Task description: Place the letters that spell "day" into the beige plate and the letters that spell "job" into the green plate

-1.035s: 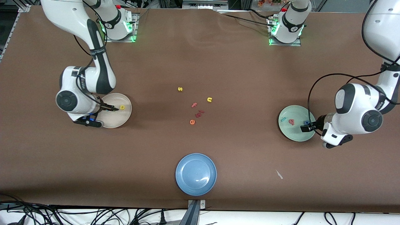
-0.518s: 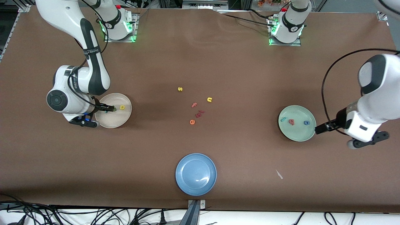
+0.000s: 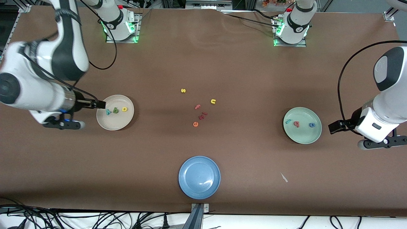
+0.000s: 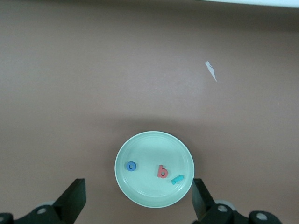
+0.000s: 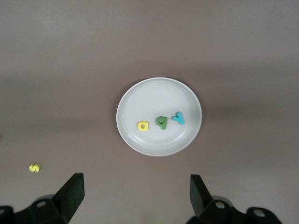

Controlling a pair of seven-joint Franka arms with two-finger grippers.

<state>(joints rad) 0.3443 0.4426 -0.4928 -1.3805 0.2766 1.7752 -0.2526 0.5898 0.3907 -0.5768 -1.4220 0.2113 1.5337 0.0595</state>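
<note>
The dark green, yellow and teal foam letters that spell "day" (image 3: 115,110) lie in the round cream-beige plate (image 3: 117,125). The teal, pinkish-red and blue foam letters that spell "job" (image 3: 297,123) lie in the round pale mint-green plate (image 3: 302,136). The right pincer (image 3: 101,104), fingers apart and empty, hangs over the beige plate's rim. The left pincer (image 3: 334,126), also spread and empty, hangs over the brown bench (image 3: 203,63) beside the green plate.

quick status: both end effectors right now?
Left end effector: open, empty, beside the pale green plate.
Right end effector: open, empty, over the beige plate rim.

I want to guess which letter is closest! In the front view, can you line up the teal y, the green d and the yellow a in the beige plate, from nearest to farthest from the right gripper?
1. The teal y, nearest, just past the open right gripper at the beige plate rim.
2. The green d, in the middle.
3. The yellow a, farthest, toward the table's middle.
</note>
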